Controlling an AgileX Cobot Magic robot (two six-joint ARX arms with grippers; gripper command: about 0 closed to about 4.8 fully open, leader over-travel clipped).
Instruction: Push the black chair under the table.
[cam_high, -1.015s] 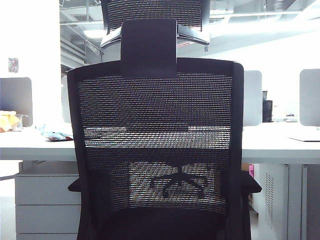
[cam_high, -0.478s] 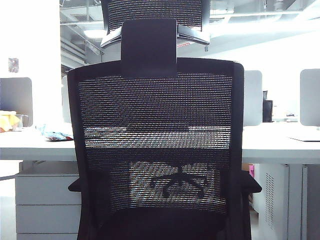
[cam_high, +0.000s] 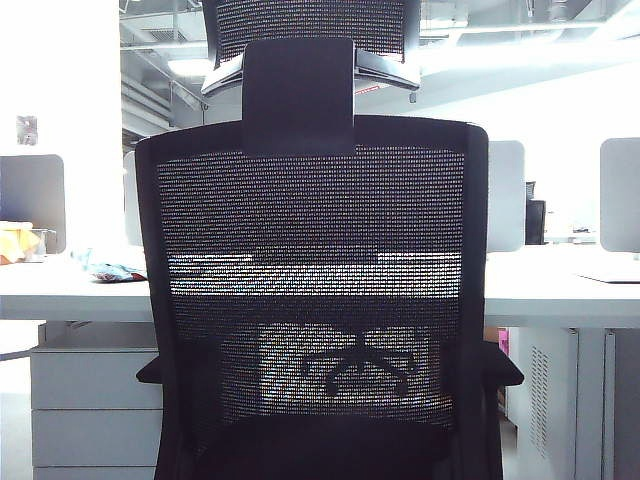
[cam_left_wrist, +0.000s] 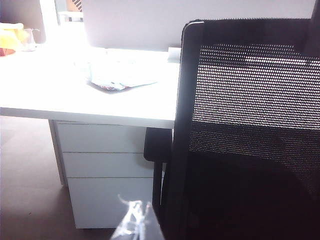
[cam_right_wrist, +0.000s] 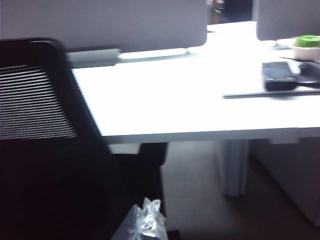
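Black chair facing the white table, both grippers low beside its back.

Exterior view: the black chair (cam_high: 310, 300) fills the centre, its mesh back toward the camera, the headrest at 12 o'clock; the table (cam_high: 560, 290) runs behind it from 9 to 3 o'clock, with a grey drawer cabinet (cam_high: 90, 410) below at 8 o'clock. A star base (cam_high: 365, 365) shows through the mesh. No gripper appears here. Left wrist view: the left gripper (cam_left_wrist: 134, 224) shows only as a pale tip just beside the chair's frame; whether it is open or closed I cannot tell. A crumpled packet (cam_left_wrist: 117, 82) lies on the table. Right wrist view: the right gripper (cam_right_wrist: 145, 222) is a blurred tip near the chair's edge, state unclear. A green object (cam_right_wrist: 306, 41) and a dark flat device (cam_right_wrist: 277, 74) sit on the table.
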